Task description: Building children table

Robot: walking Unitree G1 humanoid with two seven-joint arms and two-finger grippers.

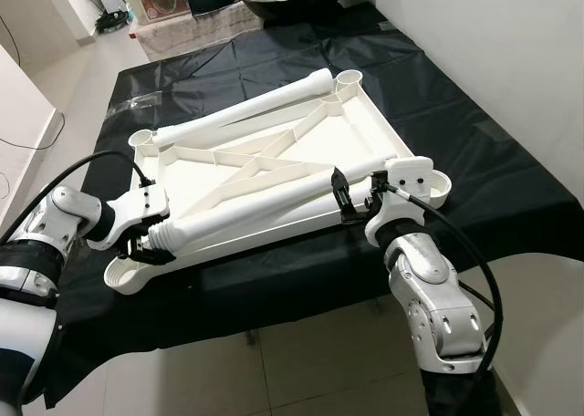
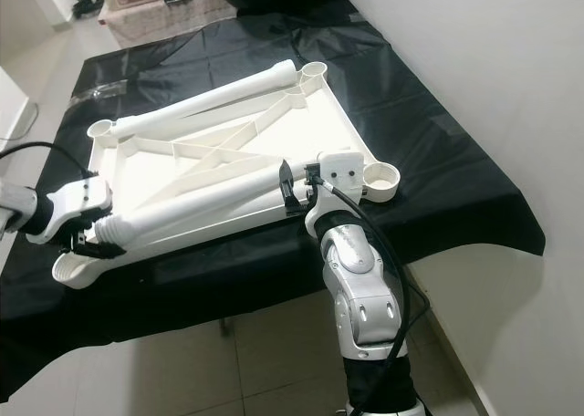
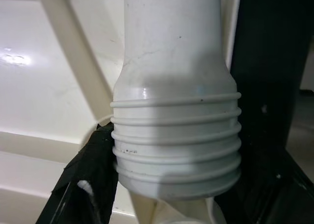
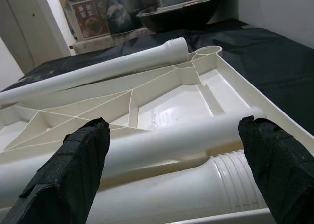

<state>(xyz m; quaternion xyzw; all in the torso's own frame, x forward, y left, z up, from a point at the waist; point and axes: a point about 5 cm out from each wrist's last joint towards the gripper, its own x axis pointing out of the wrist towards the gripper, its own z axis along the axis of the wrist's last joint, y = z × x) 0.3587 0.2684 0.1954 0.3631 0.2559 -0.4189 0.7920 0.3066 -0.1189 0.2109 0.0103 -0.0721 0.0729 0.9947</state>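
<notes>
On the black-draped tabletop (image 1: 456, 115) lies the upturned white table panel (image 1: 365, 133). My left hand (image 1: 151, 243) is clamped on a leg's threaded end (image 3: 176, 140); my right hand (image 1: 358, 197) hangs apart above two legs. Risk: cross-threading if the leg tilts.

White tabletop (image 1: 365, 129) and white legs (image 1: 255, 217) lie on a black cloth (image 1: 456, 115); floor (image 1: 274, 370) beige tile.
</notes>
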